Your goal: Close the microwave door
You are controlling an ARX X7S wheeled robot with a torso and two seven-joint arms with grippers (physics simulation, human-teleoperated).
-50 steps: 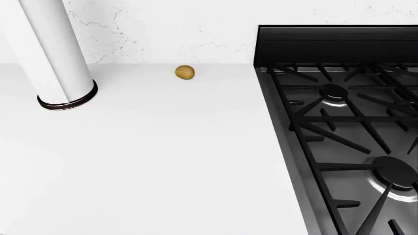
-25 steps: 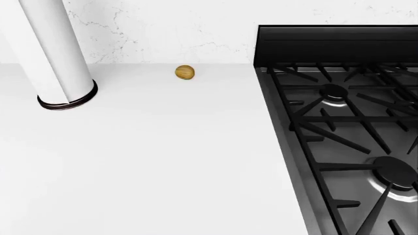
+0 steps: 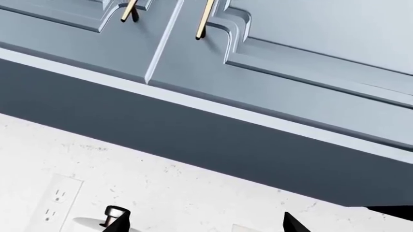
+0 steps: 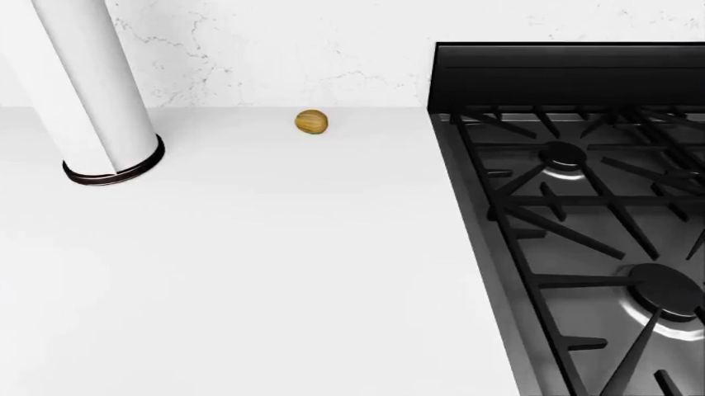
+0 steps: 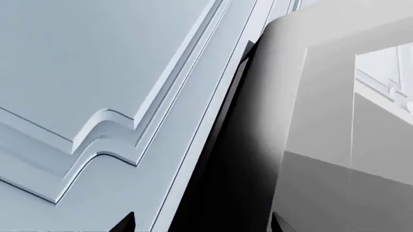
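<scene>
Nothing has shifted since a second ago. On the white bench [image 4: 253, 272] the small brown ball [image 4: 312, 122] sits at upper centre, the white cylinder [image 4: 94, 91] at upper left, the stove [image 4: 584, 239] at right. The left end effector [image 3: 203, 224] and the right end effector [image 5: 200, 224] both show fingertips spread apart, below the blue-grey cabinets [image 3: 290, 63]. The microwave door is in sight in the right wrist view.

White counter [image 4: 276, 272], white marble-veined wall [image 4: 276, 49], golden-brown round object [image 4: 312, 122], white cylinder [image 4: 94, 91] with a black base ring, black stove grates [image 4: 584, 214] on steel grey, blue-grey cabinet doors [image 3: 290, 53] with brass handles [image 3: 204, 19].
</scene>
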